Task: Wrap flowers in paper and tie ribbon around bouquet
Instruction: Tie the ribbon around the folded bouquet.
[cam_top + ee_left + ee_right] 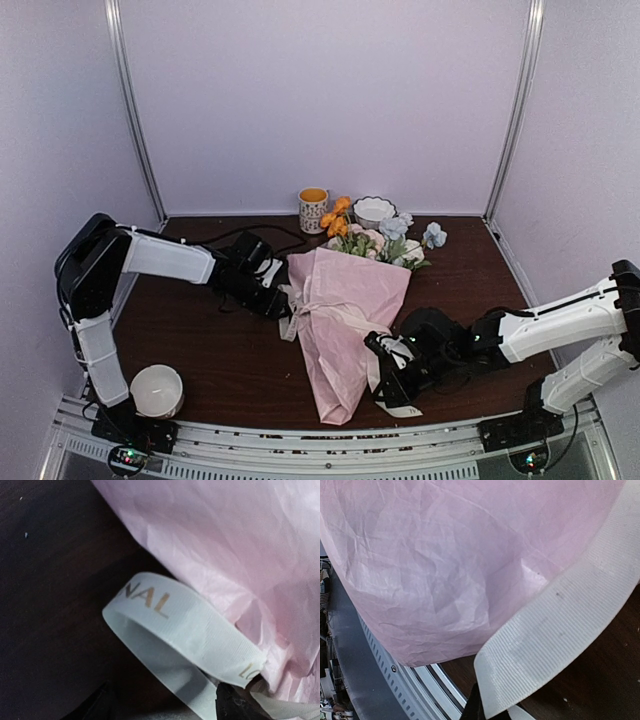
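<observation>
Dark tabletop (200,350): I see bouquet (350,275) lying flat, right hand (382,358) pinching ribbon (340,315), left hand (278,296) open.

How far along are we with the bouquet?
Done: the flowers sit wrapped in a cone of pink paper. In hand: the ribbon crosses the cone's middle; the right gripper is shut on one end, the left gripper stands open at a loop on the other side. Left: no finished knot or bow shows, so tying remains.
</observation>
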Controlling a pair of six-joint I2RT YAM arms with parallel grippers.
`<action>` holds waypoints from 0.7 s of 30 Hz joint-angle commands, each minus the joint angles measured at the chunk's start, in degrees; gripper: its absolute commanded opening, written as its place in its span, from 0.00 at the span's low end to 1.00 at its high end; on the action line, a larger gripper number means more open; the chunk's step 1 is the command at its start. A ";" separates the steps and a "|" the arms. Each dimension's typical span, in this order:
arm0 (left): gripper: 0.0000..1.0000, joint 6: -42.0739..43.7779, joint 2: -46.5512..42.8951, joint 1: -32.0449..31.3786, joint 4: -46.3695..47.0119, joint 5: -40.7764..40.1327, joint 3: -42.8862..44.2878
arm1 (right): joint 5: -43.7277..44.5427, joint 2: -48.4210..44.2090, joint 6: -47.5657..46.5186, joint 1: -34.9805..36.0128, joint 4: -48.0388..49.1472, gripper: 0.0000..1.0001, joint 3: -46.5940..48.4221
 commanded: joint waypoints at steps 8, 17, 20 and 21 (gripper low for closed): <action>0.71 -2.19 5.93 2.60 5.87 0.02 3.56 | 0.56 0.75 -0.73 -0.53 -0.14 0.00 1.64; 0.00 -3.99 4.25 3.40 8.09 4.43 1.69 | 2.35 -0.69 -0.23 -2.53 -2.78 0.00 1.78; 0.00 -5.28 1.61 5.64 7.16 1.41 -0.89 | 4.61 -3.34 -0.11 -5.72 -5.98 0.00 0.94; 0.00 -5.47 0.59 6.45 7.05 0.55 -1.76 | 5.60 -4.56 -0.28 -6.98 -6.86 0.00 0.56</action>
